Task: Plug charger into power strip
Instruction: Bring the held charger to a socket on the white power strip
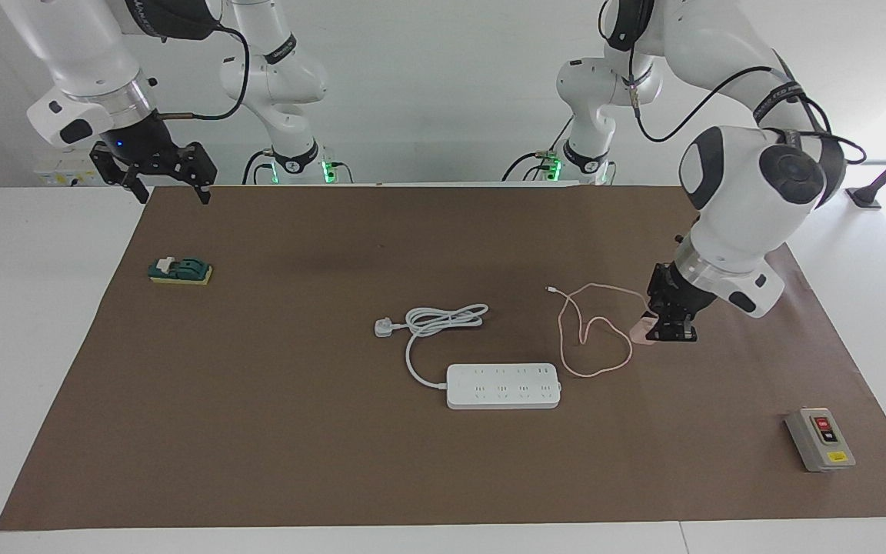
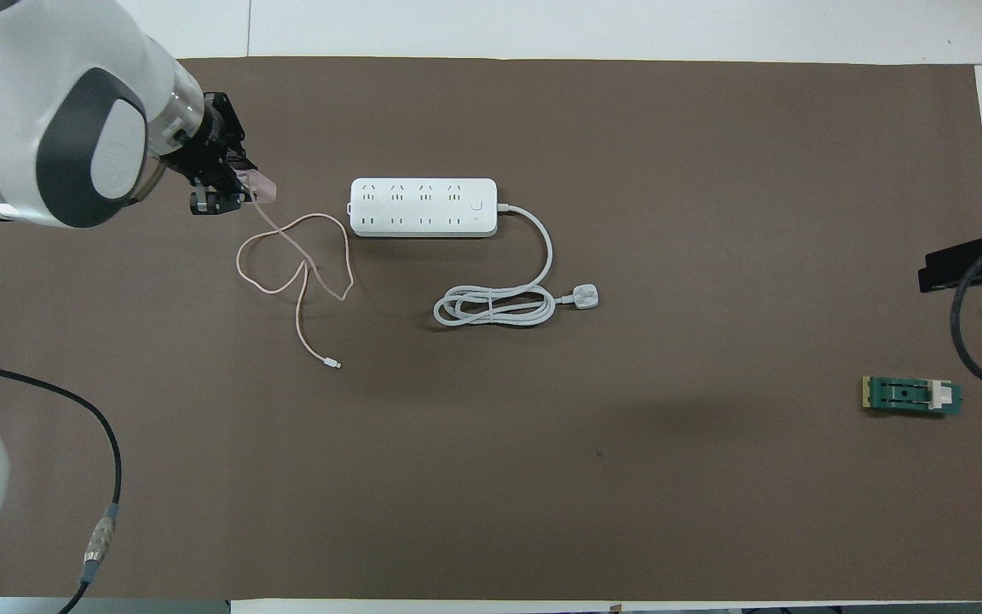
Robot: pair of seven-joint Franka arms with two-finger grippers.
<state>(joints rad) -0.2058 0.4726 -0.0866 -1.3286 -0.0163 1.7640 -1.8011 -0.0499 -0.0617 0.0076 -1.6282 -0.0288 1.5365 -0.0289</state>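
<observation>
- Facing view: left gripper (image 1: 662, 332) pinched on the pale-pink charger (image 1: 642, 332), over the brown mat (image 1: 258, 446) toward the left arm's end of the table.
- Pink cable (image 1: 595, 335) trailing from the charger at 9 o'clock, looped on the mat, small connector (image 1: 549, 289) lying at about 10 o'clock of the loops.
- White power strip (image 1: 503, 385) flat on the mat at roughly 8 o'clock from the charger, apart from it, with only cable loops between.
- Thick white cord (image 1: 443, 318) coiled nearer to the robots than the strip, ending in a white three-pin plug (image 1: 384, 327).
- Grey button box (image 1: 820, 439) at 4 o'clock from the left gripper, well apart; green block (image 1: 180, 271) toward the right arm's end.
- Right gripper (image 1: 157, 171) spread open, waiting over the mat's corner by its base.
- Overhead view: left gripper (image 2: 220, 181) clamped on the charger (image 2: 259, 182), power strip (image 2: 423, 207) at 3 o'clock, near but not touching.
- Cable (image 2: 291, 264) looped at 5 o'clock of the charger, connector (image 2: 333, 364) nearer to the robots.
- Cord (image 2: 495, 304) and plug (image 2: 585, 296) at 5 o'clock of the strip; green block (image 2: 911, 396) well apart; right gripper (image 2: 956, 269) at the mat's edge.
</observation>
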